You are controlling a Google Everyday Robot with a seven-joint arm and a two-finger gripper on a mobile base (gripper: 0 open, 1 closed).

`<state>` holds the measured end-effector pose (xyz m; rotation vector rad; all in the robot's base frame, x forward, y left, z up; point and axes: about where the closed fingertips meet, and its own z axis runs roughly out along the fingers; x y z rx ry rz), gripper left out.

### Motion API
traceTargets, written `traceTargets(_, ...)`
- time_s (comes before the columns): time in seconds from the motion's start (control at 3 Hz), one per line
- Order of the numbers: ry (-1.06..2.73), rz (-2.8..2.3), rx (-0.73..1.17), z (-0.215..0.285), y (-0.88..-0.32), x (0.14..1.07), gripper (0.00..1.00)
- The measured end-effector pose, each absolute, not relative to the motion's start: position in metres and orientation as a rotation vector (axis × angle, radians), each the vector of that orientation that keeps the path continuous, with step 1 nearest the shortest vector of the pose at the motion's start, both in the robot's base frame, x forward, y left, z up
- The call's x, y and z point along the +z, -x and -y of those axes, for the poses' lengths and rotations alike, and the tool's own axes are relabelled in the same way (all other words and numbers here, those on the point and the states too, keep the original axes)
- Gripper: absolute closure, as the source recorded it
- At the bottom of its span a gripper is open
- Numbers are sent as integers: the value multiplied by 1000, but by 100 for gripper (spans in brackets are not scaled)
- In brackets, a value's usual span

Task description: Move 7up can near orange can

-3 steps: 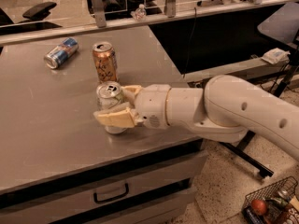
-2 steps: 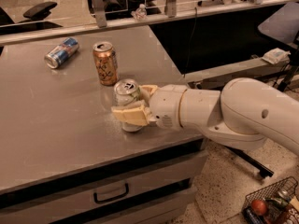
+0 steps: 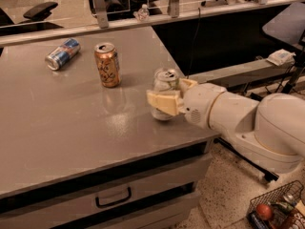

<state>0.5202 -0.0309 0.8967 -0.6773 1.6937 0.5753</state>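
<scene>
The 7up can (image 3: 163, 84), pale silver with a silver top, stands upright near the right edge of the grey table (image 3: 71, 123). My gripper (image 3: 167, 97) reaches in from the right and is shut on it, one tan finger (image 3: 163, 102) across its front and the other behind it. The orange can (image 3: 107, 65), orange-gold with dark script, stands upright up and to the left of the 7up can, a clear gap between them.
A blue-and-silver can (image 3: 62, 54) lies on its side at the table's back left. A glass rail runs along the table's far edge. A drawer handle (image 3: 113, 197) is below the front edge. A wire basket (image 3: 276, 209) sits on the floor at lower right.
My gripper has carried the 7up can to the right, away from the orange can, toward the table's right edge. The gap between the two cans has widened.
</scene>
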Motion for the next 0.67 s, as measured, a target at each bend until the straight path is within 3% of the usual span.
traceTargets(0.67,671,-1566,518,19,-553,923,100)
